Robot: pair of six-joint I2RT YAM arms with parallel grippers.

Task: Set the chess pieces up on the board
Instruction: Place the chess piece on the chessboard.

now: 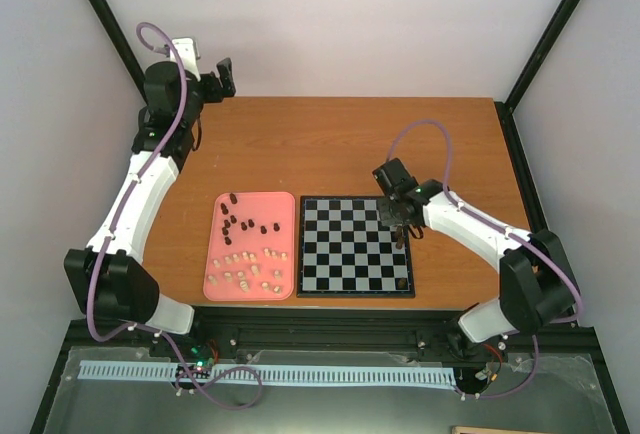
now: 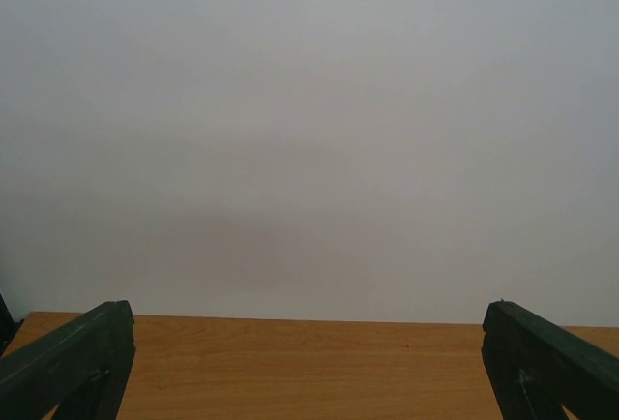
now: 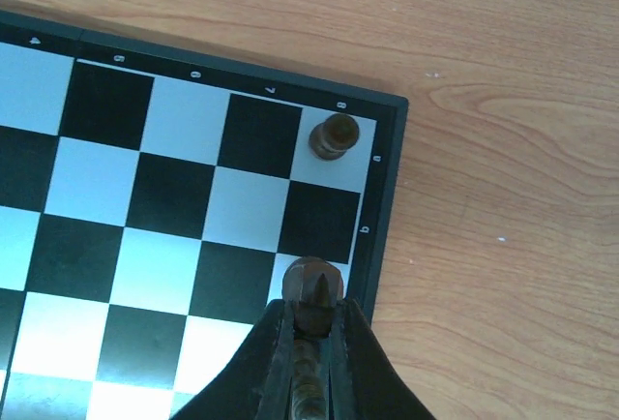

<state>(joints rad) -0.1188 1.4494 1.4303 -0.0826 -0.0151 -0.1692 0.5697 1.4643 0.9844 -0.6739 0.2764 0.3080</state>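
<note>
**Right gripper [image 3: 314, 331] clamped on a dark chessman [image 3: 314, 294] at the board [image 3: 174, 197] edge**

Closest to the right wrist camera, at bottom centre of the frame, the two black fingers are drawn almost together around the dark chessman, which stands upright between them. It sits over a pale square in the board's right-hand column; whether its base touches the square cannot be told. Two squares higher in the frame, on the pale corner square, a second dark chessman [image 3: 335, 135] stands alone. Bare wooden table [image 3: 503, 149] fills the top and right.

From the left wrist camera, the left gripper [image 2: 308, 343] is spread wide with nothing between its fingers [image 2: 73, 352], which show only at the lower corners. Table runs along the bottom and a pale wall [image 2: 309, 101] fills the rest.

Seen from above, the board lies at centre right with the right arm reaching over its upper right part. Just left of it, a pink tray [image 1: 285, 204] carries dark pieces [image 1: 240, 222] in its upper half and cream pieces [image 1: 245, 266] in its lower half. The left arm is raised at upper left, well away from both.
</note>
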